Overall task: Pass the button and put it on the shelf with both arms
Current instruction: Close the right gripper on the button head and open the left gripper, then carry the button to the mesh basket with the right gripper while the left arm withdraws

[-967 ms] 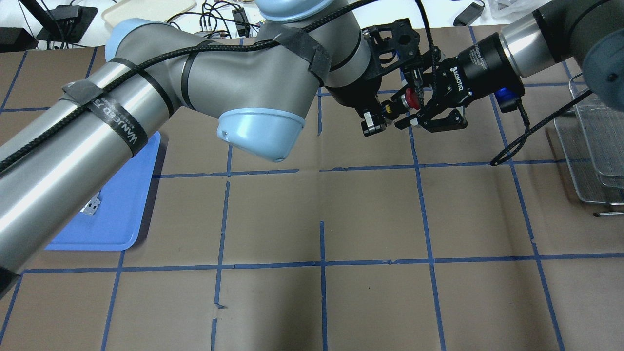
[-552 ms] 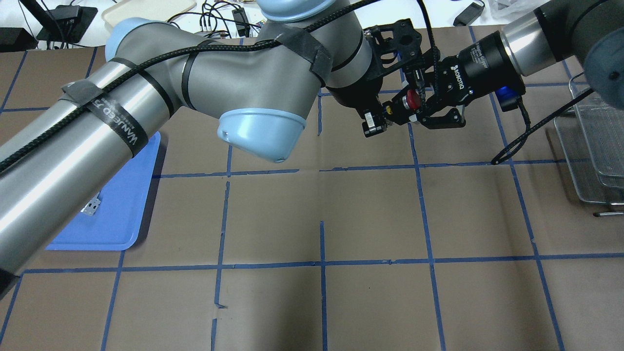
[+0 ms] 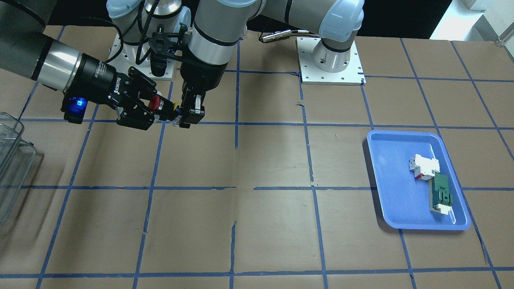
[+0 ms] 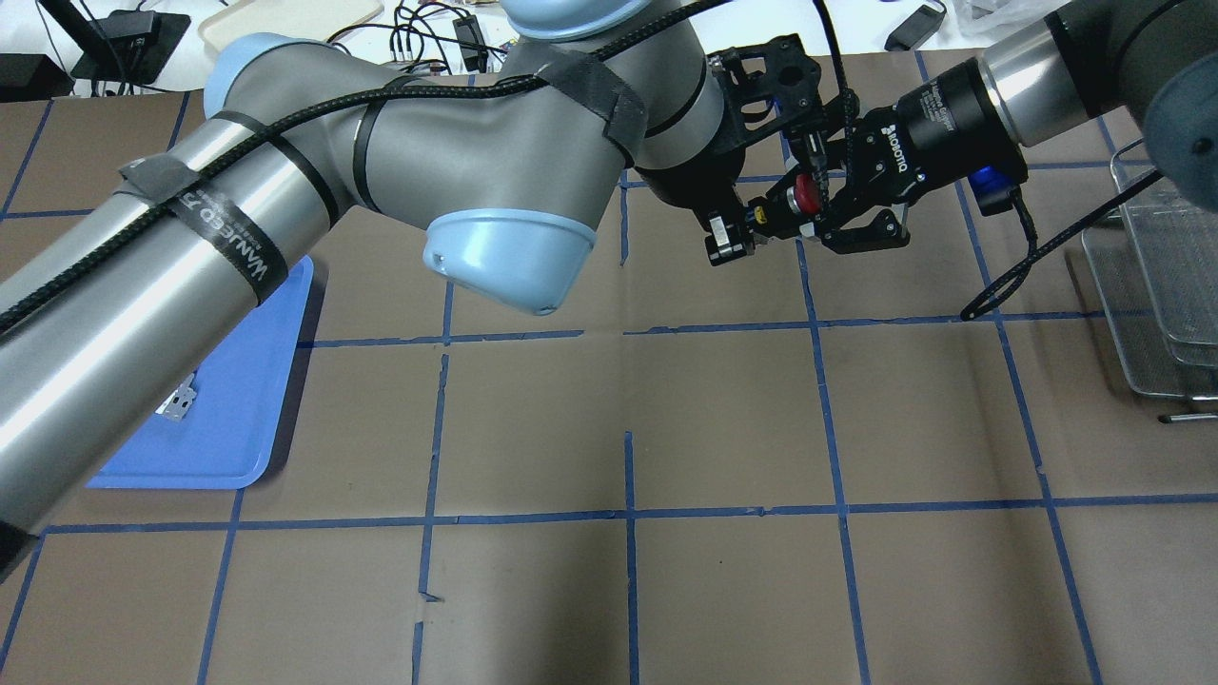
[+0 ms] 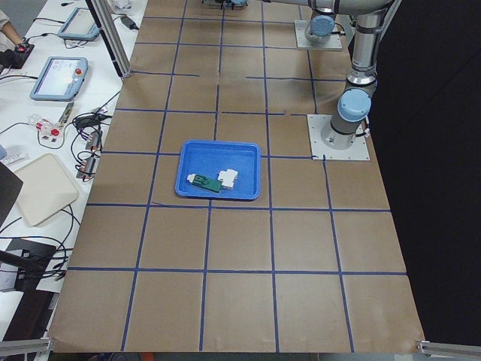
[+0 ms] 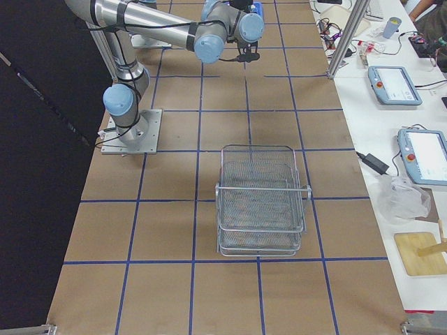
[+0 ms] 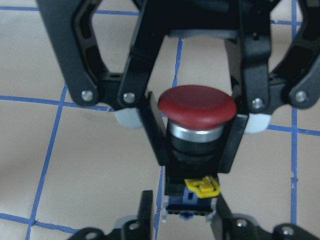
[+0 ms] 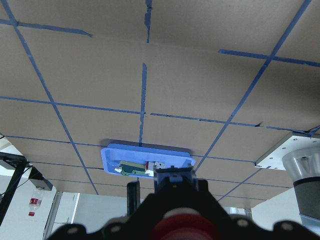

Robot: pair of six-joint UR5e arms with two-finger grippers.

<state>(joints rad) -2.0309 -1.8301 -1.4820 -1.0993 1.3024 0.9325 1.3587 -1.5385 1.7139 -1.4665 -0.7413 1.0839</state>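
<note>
The button (image 4: 807,195), with its red cap, hangs in the air between both grippers over the far table. My left gripper (image 4: 737,231) is opening around its blue and yellow base, letting it go. My right gripper (image 4: 809,217) is shut on its black body just under the cap. In the left wrist view the red cap (image 7: 197,102) sits above the right gripper's two fingers (image 7: 155,145), and my left fingertips (image 7: 146,207) flank the base. In the front view the button (image 3: 153,103) shows between my right gripper (image 3: 157,110) and my left gripper (image 3: 186,118). The shelf (image 6: 262,190) stands at the right (image 4: 1123,342).
A blue tray (image 3: 385,192) lies on the left side (image 4: 228,409), holding a white block switch (image 3: 423,166) and a green flat part (image 3: 441,192). Brown table paper with blue tape lines spreads under the grippers. Cables and devices line the far edge.
My right gripper's fingers were spread around the button and have closed on its body. The left arm has hardly moved.
</note>
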